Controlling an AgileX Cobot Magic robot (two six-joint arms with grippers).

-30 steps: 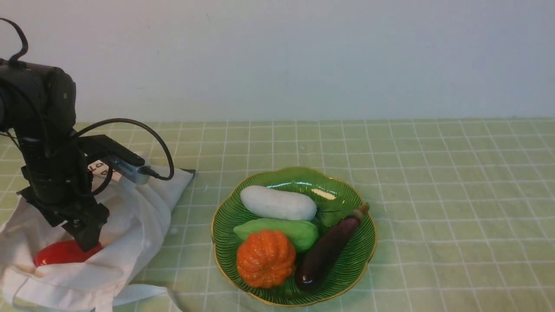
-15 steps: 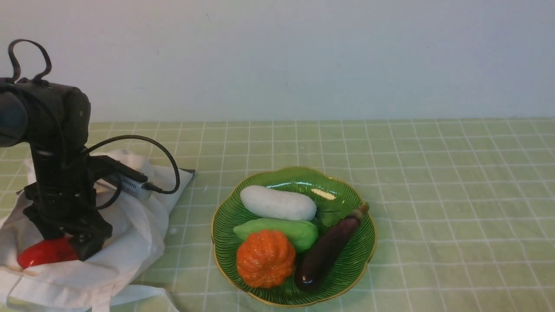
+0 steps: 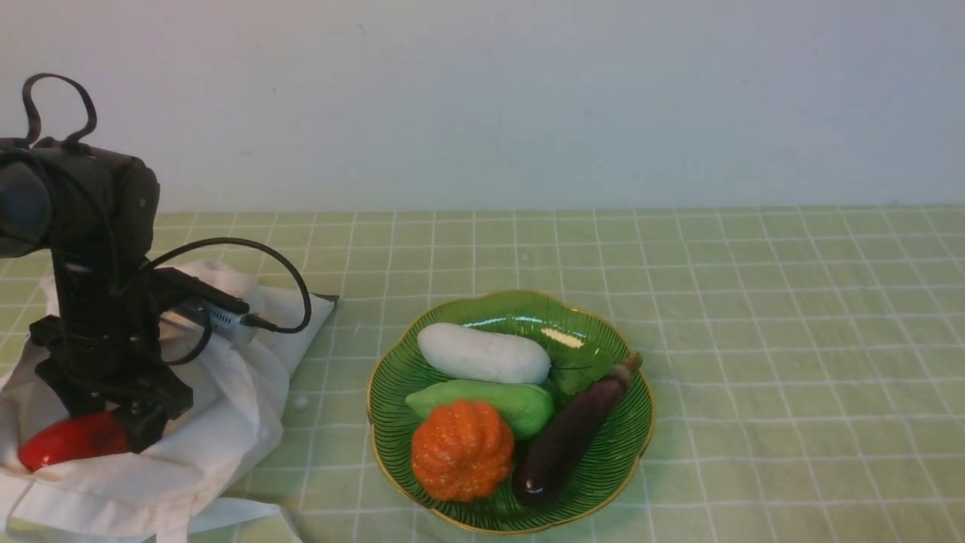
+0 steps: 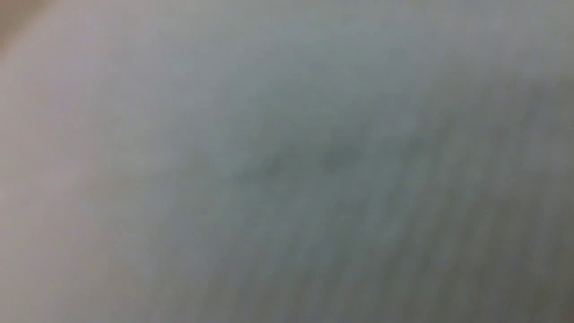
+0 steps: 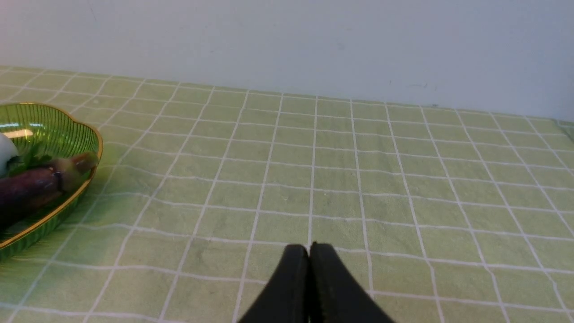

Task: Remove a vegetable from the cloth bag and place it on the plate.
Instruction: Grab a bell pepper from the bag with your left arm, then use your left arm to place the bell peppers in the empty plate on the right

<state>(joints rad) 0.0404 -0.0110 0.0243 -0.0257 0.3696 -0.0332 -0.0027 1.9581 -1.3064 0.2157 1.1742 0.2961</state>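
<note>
While hovering in the cloth bag [image 3: 226, 407], lower left, judging the pepper [image 3: 64, 449] slick and firm, favouring its broad flanks; clench of left gripper [image 3: 139, 437]: cannot tell.

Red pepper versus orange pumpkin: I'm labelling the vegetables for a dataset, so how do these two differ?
The red bell pepper lies in the white cloth bag; the orange pumpkin sits on the green plate. The pepper is smooth and glossy; the pumpkin is ribbed and speckled. The left pincer is down at the pepper, hiding part of it; the pumpkin shows whole. Both are rounded, warm-coloured vegetables.
</note>
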